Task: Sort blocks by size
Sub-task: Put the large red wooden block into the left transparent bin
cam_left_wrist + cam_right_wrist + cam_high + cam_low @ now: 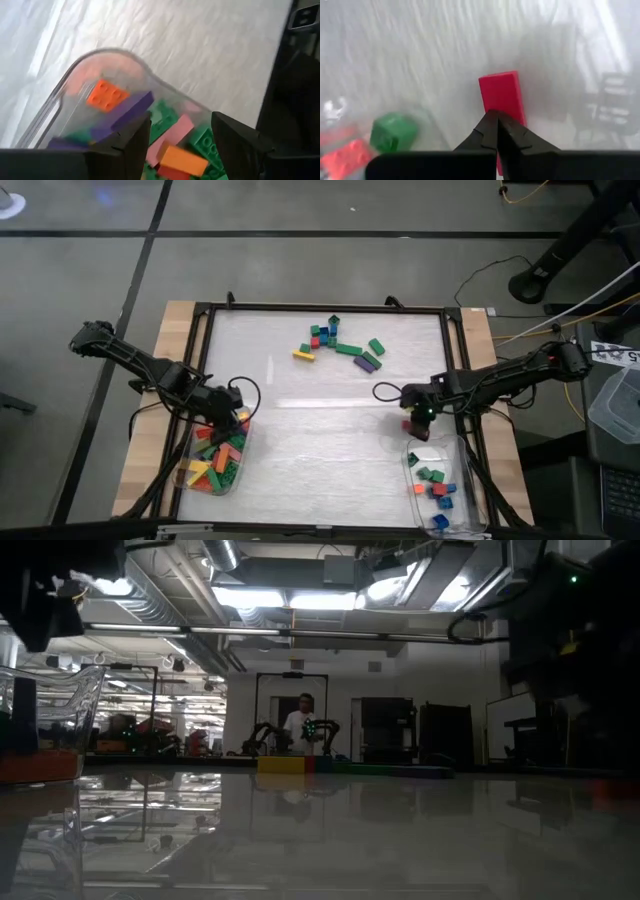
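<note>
Sorting looks well under way: long blocks (pixel 216 462) fill the near-left tub (pixel 236 476), a few short ones lie in the near-right tub (pixel 462 510), and a cluster (pixel 340 345) waits unsorted at the far centre. The left gripper (pixel 180 145) hangs released over its tub, holding nothing. The right gripper (pixel 497 131) is clenched, with a red block (pixel 502 95) at its tips; whether they touch cannot be told.

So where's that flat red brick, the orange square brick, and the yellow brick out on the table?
Flat red plastic brick (pixel 502 95): right wrist view, its top face.
Orange square plastic brick (pixel 106 95): left wrist view, studded top.
Yellow long plastic brick (pixel 303 355): high view, its middle.
</note>
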### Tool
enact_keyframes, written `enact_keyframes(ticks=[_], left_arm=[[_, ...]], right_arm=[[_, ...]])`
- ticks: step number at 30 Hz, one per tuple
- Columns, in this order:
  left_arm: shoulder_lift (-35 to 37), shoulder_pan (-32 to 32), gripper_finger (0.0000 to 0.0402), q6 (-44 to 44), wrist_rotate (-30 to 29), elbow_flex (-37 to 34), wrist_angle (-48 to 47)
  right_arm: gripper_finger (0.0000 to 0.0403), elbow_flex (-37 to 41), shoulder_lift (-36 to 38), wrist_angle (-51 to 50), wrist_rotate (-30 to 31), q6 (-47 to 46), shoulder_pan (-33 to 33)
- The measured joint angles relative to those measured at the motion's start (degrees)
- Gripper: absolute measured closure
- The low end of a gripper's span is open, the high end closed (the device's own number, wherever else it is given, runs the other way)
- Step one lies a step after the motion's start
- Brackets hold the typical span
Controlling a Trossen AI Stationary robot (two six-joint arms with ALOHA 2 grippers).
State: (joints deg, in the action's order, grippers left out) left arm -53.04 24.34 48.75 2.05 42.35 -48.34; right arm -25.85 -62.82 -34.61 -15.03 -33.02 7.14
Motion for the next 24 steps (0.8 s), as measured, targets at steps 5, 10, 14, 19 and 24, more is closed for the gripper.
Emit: enact_keyframes(ticks=[5,10,14,19,24], left_arm=[[0.0,0.0,0.0204,-2.8,-1.2,0.0,5.0],[0.0,0.0,0.0204,-7.4,-3.7,0.0,10.6],[0.0,-0.1,0.0204,-11.2,-4.9,0.0,15.2],[0.0,-0.1,0.0204,-16.2,-7.3,0.0,19.6],[0.0,-0.1,0.0204,-19.9,-11.4,0.0,23.3]], right_arm=[[0.0400,0.1,0.0,4.4,8.4,2.2,-0.1],[0.0400,0.2,-0.6,9.2,13.8,3.6,-0.1],[0.0400,0.2,-3.0,13.2,14.8,3.8,-0.1],[0.0400,-0.1,-7.8,19.4,15.0,3.8,-0.1],[0.0400,0.0,-10.9,25.3,16.2,3.9,0.0]])
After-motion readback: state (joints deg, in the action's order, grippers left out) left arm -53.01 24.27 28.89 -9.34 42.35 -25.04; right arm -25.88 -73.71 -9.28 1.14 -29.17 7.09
